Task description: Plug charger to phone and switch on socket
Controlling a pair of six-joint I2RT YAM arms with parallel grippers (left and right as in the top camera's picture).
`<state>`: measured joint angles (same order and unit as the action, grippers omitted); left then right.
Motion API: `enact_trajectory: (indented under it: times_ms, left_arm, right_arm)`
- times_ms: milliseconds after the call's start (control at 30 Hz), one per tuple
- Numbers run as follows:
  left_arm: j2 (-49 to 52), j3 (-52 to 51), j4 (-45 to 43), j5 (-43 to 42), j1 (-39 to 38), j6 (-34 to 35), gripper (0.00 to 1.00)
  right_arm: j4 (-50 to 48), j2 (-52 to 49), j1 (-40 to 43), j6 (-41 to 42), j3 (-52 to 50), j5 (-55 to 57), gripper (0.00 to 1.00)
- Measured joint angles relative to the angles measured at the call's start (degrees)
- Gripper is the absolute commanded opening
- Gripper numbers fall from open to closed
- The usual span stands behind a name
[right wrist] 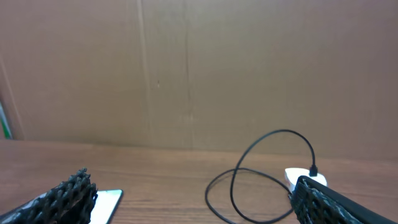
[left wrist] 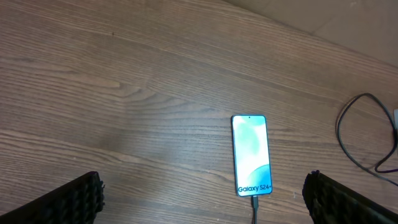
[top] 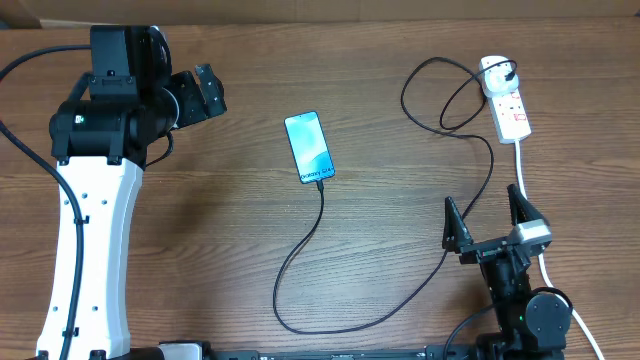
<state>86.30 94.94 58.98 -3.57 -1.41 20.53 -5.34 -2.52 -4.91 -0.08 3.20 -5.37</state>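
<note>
1. Overhead: the phone (top: 309, 147) lies mid-table, its long axis 11-to-5. The charger (top: 300, 260) meets its 5 o'clock end. The right gripper (top: 487, 215) is spread apart.
2. Left wrist: the left gripper (left wrist: 202, 182) is spread wide, and the phone's text end points to 6.
3. Right wrist: the socket (right wrist: 298, 176) sits at 5 o'clock.

I see a wood-grain table (top: 230, 250) filling the overhead view, brown, grain running left-right. Along its far edge stands a plain cardboard panel (right wrist: 186, 74), upright, w/ vertical creases; from overhead it's just a thin tan strip at the top. A green sliver (right wrist: 5, 121) sits at the panel's left edge, can't ID it. Light is even and soft, approx. no hard shadows.
</note>
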Motion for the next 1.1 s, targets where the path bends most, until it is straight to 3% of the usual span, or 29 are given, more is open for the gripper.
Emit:
enact_trajectory:
  times_ms: [300,467,667,1100]
  left_arm:
    - [0.0,0.0,0.0,0.0,0.0,0.0,1.0]
    - [0.0,0.0,0.02,0.0,0.0,0.0,0.99]
    - [0.0,0.0,0.0,0.0,0.0,0.0,0.99]
    - [0.0,0.0,0.0,0.0,0.0,0.0,0.99]
  right_arm:
    - [0.04,1.64,0.0,-3.37,-2.14,0.87,1.0]
    - [4.87,1.73,0.37,-4.85,-2.14,0.9,1.0]
    - [10.21,1.77,0.79,-4.15,-2.14,1.33,1.0]
    - [10.56,1.79,0.79,-1.86,-2.14,3.48,1.0]
